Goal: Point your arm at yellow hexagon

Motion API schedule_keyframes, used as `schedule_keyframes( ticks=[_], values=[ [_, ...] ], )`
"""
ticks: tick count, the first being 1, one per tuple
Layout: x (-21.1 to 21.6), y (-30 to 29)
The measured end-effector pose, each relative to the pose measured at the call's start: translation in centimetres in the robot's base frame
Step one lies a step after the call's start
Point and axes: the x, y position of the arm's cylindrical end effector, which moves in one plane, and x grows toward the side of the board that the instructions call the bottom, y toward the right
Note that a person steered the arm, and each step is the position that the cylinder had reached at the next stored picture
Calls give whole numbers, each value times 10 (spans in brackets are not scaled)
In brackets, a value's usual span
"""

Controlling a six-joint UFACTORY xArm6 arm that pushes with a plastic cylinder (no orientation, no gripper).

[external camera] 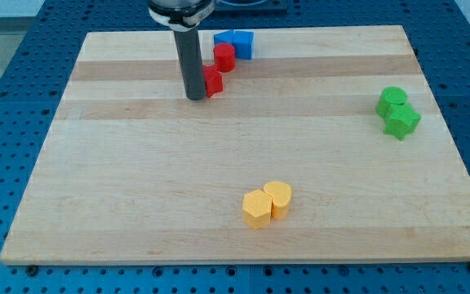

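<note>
The yellow hexagon (257, 208) lies near the view's bottom centre of the wooden board (121, 188), touching a second, rounder yellow block (278, 197) on its right. My tip (195, 97) is at the end of the dark rod in the view's upper middle, far above the yellow blocks. It rests against the left side of a red block (212, 81).
A second red block (223, 56) sits just above the first, next to two blue blocks (236, 42) at the board's top edge. Two green blocks (397, 112) sit together near the right edge.
</note>
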Motion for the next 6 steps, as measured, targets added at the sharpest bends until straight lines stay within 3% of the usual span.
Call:
schedule_keyframes(
  ticks=[3,4,6],
  values=[
    [-17,19],
    [18,16],
    [143,7]
  ],
)
